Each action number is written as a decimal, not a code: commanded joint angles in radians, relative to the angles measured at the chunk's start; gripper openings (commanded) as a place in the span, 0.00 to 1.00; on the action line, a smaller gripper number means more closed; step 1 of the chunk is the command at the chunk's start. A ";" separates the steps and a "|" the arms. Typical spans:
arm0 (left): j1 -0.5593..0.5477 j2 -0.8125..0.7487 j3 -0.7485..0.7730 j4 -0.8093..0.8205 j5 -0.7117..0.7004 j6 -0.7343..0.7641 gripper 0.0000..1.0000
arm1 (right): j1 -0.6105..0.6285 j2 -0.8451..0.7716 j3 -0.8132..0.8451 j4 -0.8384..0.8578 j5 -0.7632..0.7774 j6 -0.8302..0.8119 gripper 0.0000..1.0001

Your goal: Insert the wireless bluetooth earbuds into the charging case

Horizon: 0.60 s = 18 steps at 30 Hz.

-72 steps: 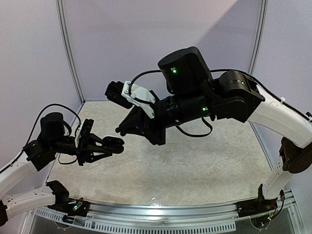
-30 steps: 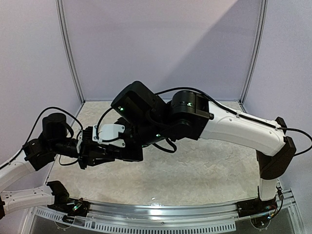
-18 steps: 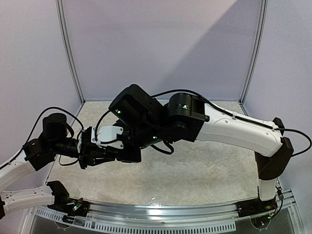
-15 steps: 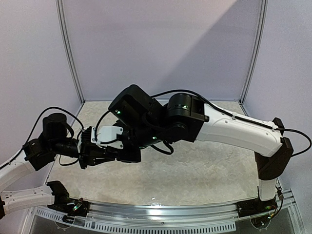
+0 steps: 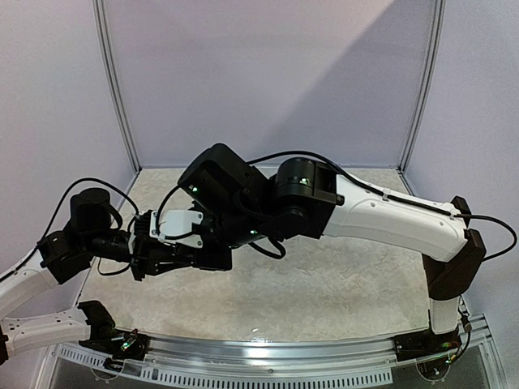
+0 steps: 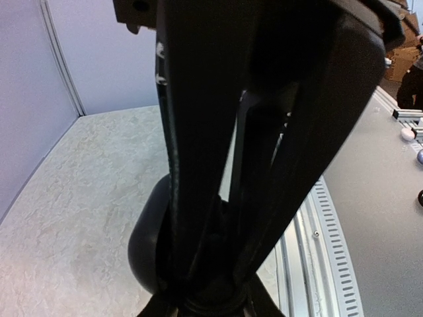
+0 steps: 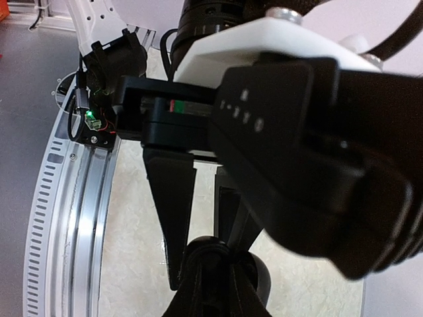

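1. We see the table (image 5: 340, 284), pale and mottled, spreading below and around the charging case (image 6: 147, 247); its metal rail (image 5: 268, 344) runs along the near side of the case.
2. The right arm (image 5: 389, 219), white with black joints, stretches in from the right of the case; its black wrist ends just beside the case.
3. The left arm (image 5: 24, 284) comes in low from the left of the case.
4. The right gripper (image 6: 206, 290) points at the case; in the left wrist view its dark fingers fill the middle and converge at the case; we cannot tell how wide they stand; we also cannot tell whether an earbud sits between them, since the tips are hidden.
5. The left gripper (image 5: 180, 258) is clamped narrow on the case; in the right wrist view its tapered fingers (image 7: 170, 198) run down to either side of the case.
6. The case is black and rounded like a pebble, held above the table; we cannot tell whether its lid is up.
7. A few small rounded things (image 6: 408, 134) lie well to the right of the case in the left wrist view, beyond the rail on a grey surface; they are too small to name.
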 commanded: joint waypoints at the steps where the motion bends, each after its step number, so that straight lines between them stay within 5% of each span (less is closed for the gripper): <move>1: -0.022 -0.018 0.010 0.052 0.033 -0.009 0.00 | -0.001 0.031 -0.026 -0.022 0.035 0.015 0.16; 18: -0.014 -0.016 -0.044 0.084 -0.064 -0.181 0.00 | -0.001 -0.144 -0.114 0.145 -0.031 0.081 0.26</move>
